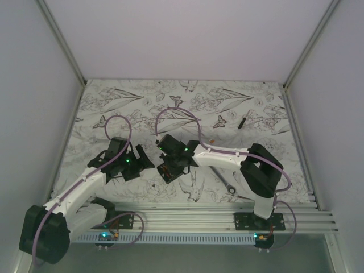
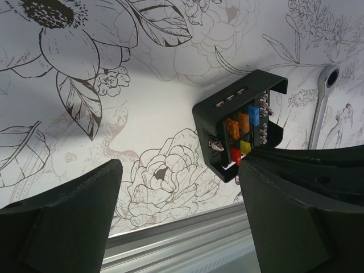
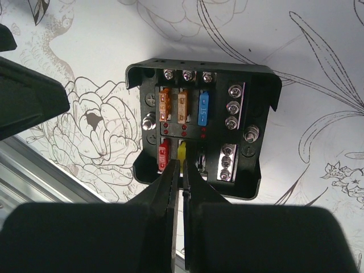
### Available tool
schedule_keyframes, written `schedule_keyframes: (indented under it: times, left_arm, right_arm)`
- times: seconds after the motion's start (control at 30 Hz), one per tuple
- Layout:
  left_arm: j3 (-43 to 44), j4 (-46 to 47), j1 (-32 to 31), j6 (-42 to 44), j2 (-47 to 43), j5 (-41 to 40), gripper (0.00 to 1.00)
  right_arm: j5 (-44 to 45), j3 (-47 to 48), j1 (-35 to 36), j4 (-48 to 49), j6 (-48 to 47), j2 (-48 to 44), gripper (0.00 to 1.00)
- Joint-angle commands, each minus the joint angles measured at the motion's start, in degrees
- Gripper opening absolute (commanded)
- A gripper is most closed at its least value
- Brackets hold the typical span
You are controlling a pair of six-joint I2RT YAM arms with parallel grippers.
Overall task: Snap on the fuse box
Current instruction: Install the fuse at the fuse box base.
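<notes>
Centrally, square black plastic fuse box (image 3: 202,133), bright fuses (image 3: 203,109) inside; right pincer (image 3: 181,166) together, left pincer (image 2: 179,179) wide apart.

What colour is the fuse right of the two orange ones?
The fuse is blue, clearest in the right wrist view.

The whole table (image 1: 142,96) is looked down on from high above and behind its near edge. The fuse box (image 3: 202,128) is shown close, almost straight down, by the right wrist camera and obliquely, farther off, by the left; overhead it seems mostly hidden.
</notes>
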Motion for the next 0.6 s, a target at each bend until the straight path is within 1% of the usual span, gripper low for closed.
schedule_keyframes:
  times: [0.0, 0.13, 0.33, 0.57]
  left_arm:
    - [-0.8, -0.6, 0.1, 0.5, 0.2, 1.1, 0.86]
    - [-0.8, -0.4, 0.0, 0.5, 0.5, 1.1, 0.86]
    - [-0.8, -0.4, -0.1, 0.4, 0.7, 1.0, 0.86]
    - [-0.7, -0.4, -0.1, 0.3, 0.8, 1.0, 0.86]
  right_arm:
    - [-1.0, 1.8, -0.4, -0.5, -0.4, 1.6, 0.04]
    - [-1.4, 1.2, -0.3, -3.1, -0.3, 2.7, 0.0]
    - [0.3, -2.6, 0.4, -6.2, 0.3, 4.8, 0.0]
    - [1.3, -10.9, 0.7, -5.9, 2.1, 5.8, 0.0]
